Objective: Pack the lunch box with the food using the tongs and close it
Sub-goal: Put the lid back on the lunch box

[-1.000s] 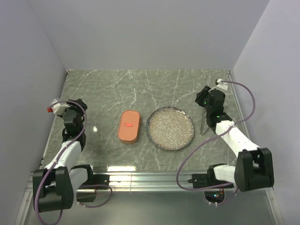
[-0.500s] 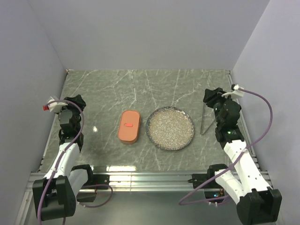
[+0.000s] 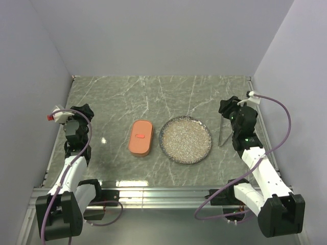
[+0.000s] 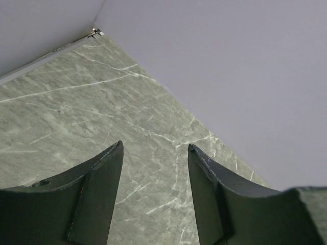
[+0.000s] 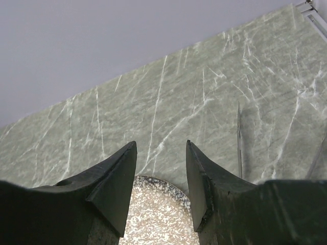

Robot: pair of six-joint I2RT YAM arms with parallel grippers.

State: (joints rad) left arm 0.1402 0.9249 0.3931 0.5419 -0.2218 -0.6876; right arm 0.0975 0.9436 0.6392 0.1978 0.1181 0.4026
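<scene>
The salmon-orange lunch box point(image 3: 141, 145) lies on the marble table with its lid on, a small red mark on top. To its right stands the round speckled plate point(image 3: 185, 139), bare. The thin grey tongs point(image 3: 220, 136) lie on the table right of the plate, one slim arm point(image 5: 239, 139) also showing in the right wrist view. My right gripper point(image 3: 225, 106) point(image 5: 161, 143) hovers open over the tongs' far end, holding nothing. Well left of the box, my left gripper point(image 3: 84, 108) point(image 4: 155, 145) is open and empty. The food is out of view.
Grey walls close in the table point(image 3: 117, 97) at the back, left and right. The plate's rim point(image 5: 153, 179) shows below my right fingertips. A metal rail point(image 3: 153, 194) runs along the near edge between the arm bases.
My right arm has swung its elbow round to the right and its jaws have widened a little; the tongs stay on the table. My left arm rose slightly.
</scene>
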